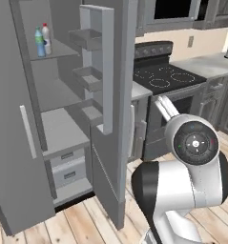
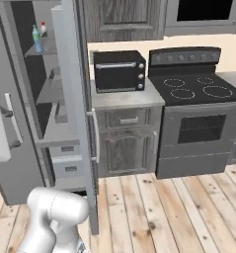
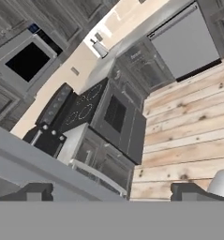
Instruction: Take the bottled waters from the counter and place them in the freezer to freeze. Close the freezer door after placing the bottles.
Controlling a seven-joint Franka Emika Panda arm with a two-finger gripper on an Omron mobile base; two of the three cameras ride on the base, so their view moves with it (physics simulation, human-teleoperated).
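Observation:
Both bottled waters stand upright on an upper shelf inside the open freezer (image 1: 63, 128): the blue one with a green cap (image 1: 39, 43) (image 2: 36, 39) and the whitish one with a red cap (image 1: 46, 39) (image 2: 43, 29). They touch side by side. The freezer door (image 1: 110, 95) (image 2: 72, 99) stands wide open, edge-on, with its inner bins showing. In the hand view my gripper (image 3: 112, 193) is open with nothing between its fingers. It sits close above the door's grey edge (image 3: 52, 164) and silver handle (image 3: 99, 174). The counter (image 2: 127, 100) (image 1: 141, 90) lies right of the door.
A black toaster oven (image 2: 118, 70) sits on the counter beside the black stovetop (image 2: 198, 89) (image 1: 165, 76). The fridge's plain grey door (image 1: 15, 143) is closed at the left. Wooden floor (image 2: 178, 207) spreads in front of the cabinets. My own arm (image 1: 191, 162) fills the lower right.

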